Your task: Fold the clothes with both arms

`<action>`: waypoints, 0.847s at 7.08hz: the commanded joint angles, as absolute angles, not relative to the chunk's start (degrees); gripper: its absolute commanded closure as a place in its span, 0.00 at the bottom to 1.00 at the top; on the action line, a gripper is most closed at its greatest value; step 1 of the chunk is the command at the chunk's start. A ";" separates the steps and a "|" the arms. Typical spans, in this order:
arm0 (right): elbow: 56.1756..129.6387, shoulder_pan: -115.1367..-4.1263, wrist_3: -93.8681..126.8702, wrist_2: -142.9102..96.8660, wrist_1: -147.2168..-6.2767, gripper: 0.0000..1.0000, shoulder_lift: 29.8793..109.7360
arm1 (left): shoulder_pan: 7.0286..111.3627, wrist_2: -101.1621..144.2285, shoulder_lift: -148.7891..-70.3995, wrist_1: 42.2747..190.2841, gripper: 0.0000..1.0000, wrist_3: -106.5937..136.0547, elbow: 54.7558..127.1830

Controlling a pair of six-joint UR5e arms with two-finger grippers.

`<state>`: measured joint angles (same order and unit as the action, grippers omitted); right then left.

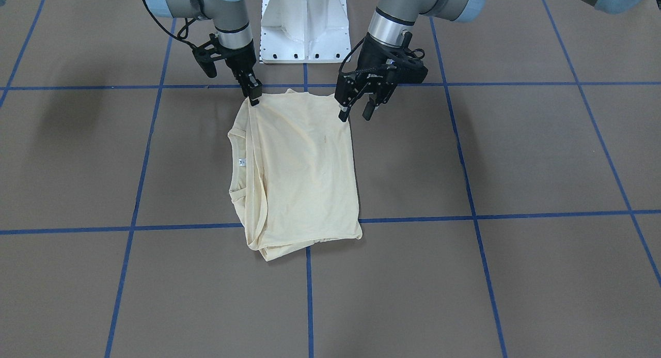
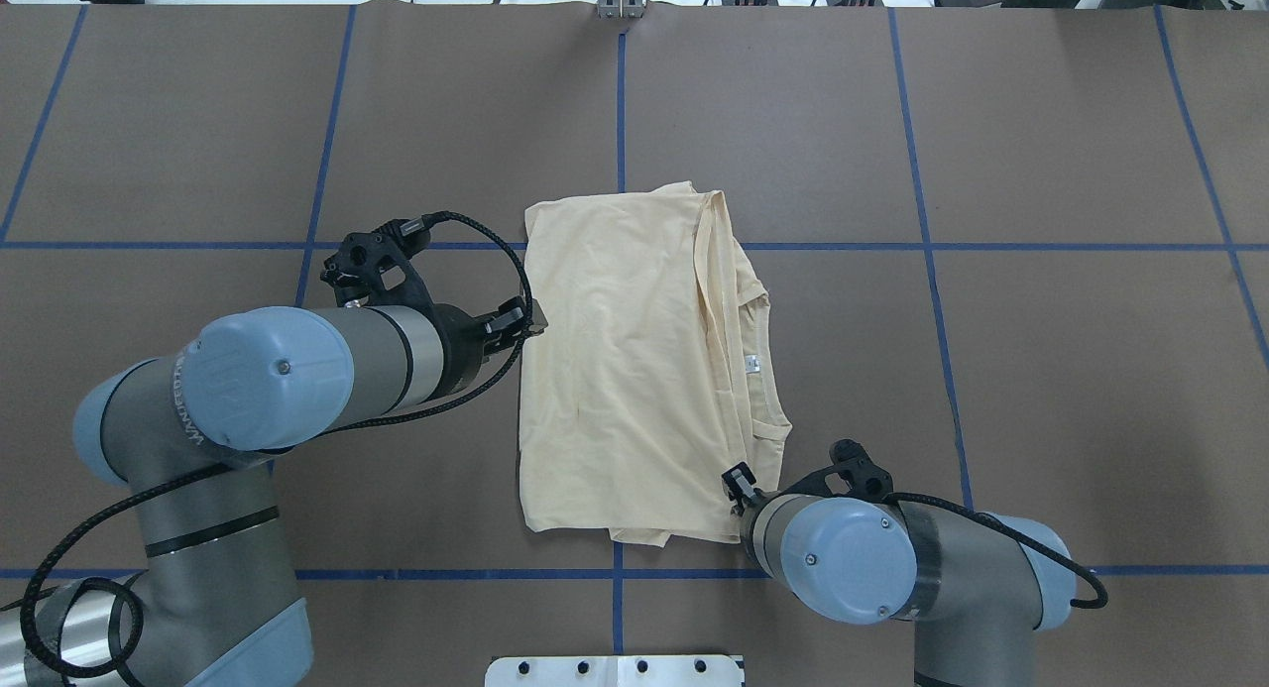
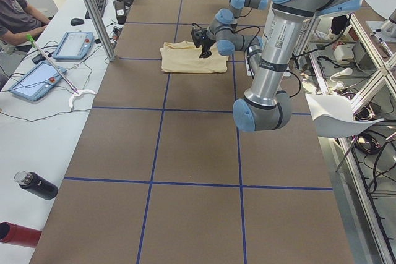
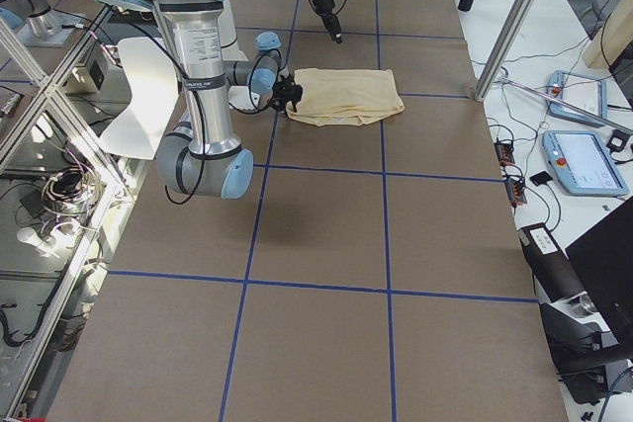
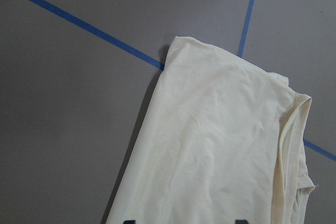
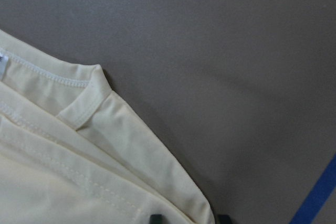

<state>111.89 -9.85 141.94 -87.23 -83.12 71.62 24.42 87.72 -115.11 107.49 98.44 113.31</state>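
Observation:
The pale cream-yellow shirt (image 1: 304,167) (image 2: 625,370) lies folded into a flat rectangle at mid-table, print hidden, its collar and white neck label (image 2: 751,362) along the robot's right side. My left gripper (image 1: 356,111) (image 2: 530,320) hovers open at the shirt's left edge, and its wrist view looks down on the cloth (image 5: 210,145) from above. My right gripper (image 1: 253,98) (image 2: 736,484) sits low at the shirt's near right corner. In its wrist view the fingertips (image 6: 155,217) stand a narrow gap apart with the corner (image 6: 173,192) between them, lying flat.
The white pedestal base (image 1: 304,27) stands just behind the shirt on the robot's side. Blue tape lines (image 2: 620,102) grid the brown table. A seated person (image 3: 15,13), tablets (image 3: 37,81) and a bottle (image 3: 37,185) are on a side bench, beside a metal post (image 3: 93,10).

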 commanded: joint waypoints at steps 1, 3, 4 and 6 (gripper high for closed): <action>112.33 -9.76 141.94 -87.80 -85.15 1.00 71.20 | 24.43 87.71 -114.96 107.40 0.30 98.44 113.38; 112.50 -9.75 142.03 -87.80 -85.43 1.00 71.11 | 24.35 87.71 -115.05 107.40 0.30 98.44 113.29; 112.67 -9.84 142.21 -87.80 -85.52 1.00 70.84 | 24.35 87.71 -115.05 107.49 0.30 98.61 113.29; 114.60 -9.76 142.21 -87.80 -89.09 1.00 71.02 | 19.99 84.32 -115.22 107.58 0.31 107.87 113.64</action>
